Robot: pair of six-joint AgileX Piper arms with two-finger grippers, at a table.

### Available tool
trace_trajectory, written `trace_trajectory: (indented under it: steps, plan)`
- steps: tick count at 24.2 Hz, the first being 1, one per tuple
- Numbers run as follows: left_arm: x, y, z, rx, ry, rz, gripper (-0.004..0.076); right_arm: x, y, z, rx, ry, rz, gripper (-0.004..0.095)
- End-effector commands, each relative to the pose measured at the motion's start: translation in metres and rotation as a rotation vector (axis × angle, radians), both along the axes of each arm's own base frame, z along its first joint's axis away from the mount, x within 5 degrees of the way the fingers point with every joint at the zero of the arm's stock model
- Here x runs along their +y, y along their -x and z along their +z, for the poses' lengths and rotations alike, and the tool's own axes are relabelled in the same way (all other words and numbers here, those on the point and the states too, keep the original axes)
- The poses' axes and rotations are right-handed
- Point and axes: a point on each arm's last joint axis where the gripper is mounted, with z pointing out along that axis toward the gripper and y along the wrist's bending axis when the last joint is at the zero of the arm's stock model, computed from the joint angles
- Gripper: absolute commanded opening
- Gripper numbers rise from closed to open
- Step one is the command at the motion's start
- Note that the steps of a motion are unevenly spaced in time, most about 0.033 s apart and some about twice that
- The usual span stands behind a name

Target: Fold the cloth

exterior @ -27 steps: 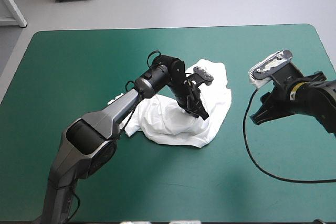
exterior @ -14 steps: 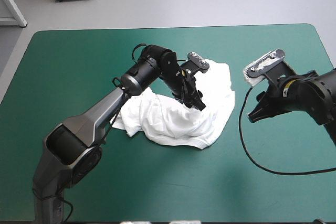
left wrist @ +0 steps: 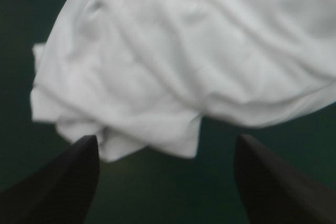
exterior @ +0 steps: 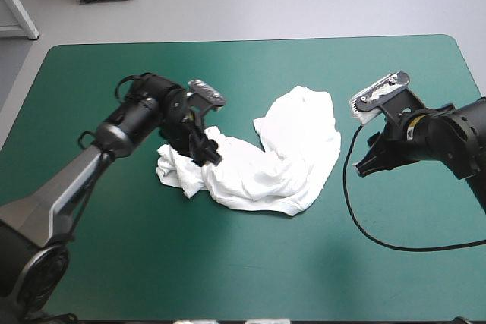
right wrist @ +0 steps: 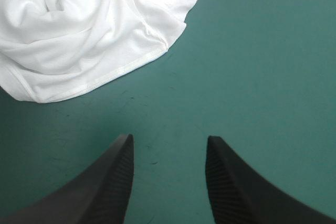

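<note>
The left arm [exterior: 72, 187] is a long grey link. It tapers away from a rounded dark-grey joint housing [exterior: 34, 275] by the table's [exterior: 250, 263] near left corner. Toward the table's middle, the arm is made of glossy black, knuckled segments. The right arm [exterior: 456, 138], at the table's right edge, is black throughout, thick and rounded, with a small yellow mark [exterior: 414, 133] on its wrist segment. The left gripper [left wrist: 166, 140] has plain black fins with pointed tips for fingers [left wrist: 58, 187]. The right gripper [right wrist: 169, 137] has fins of the same shape, their inner faces finely ribbed.
</note>
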Motion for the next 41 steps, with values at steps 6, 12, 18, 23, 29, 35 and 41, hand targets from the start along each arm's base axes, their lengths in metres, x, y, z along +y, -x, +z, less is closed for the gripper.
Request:
trace_trajectory:
  steps: [6, 12, 18, 23, 29, 35, 41]
  plan:
    - [0.082, 0.028, 0.011, -0.012, 0.005, 0.209, 0.0525, 0.003, 0.003, 0.014, -0.078, -0.077, 0.019, 0.0414]
    - [0.083, 0.012, -0.008, -0.014, -0.022, 0.197, 0.0525, 0.003, 0.003, 0.014, -0.080, -0.075, 0.023, 0.0414]
    - [0.093, -0.016, -0.038, 0.019, -0.010, 0.233, 0.0525, 0.004, -0.006, 0.011, -0.092, -0.046, 0.021, 0.0414]
    - [0.085, -0.032, -0.063, 0.061, 0.016, 0.229, 0.0524, 0.013, -0.025, -0.005, -0.030, -0.023, 0.022, 0.0414]
    - [0.080, -0.042, -0.088, 0.119, 0.032, 0.231, 0.0435, 0.015, -0.038, -0.009, -0.068, 0.005, 0.021, 0.0414]
    - [0.076, -0.045, -0.089, 0.108, 0.072, 0.232, 0.0111, 0.026, -0.068, -0.032, -0.032, 0.042, 0.025, 0.0414]
    - [0.076, -0.044, -0.089, 0.116, 0.069, 0.226, -0.0008, 0.037, -0.098, -0.064, 0.040, 0.068, 0.018, 0.0415]
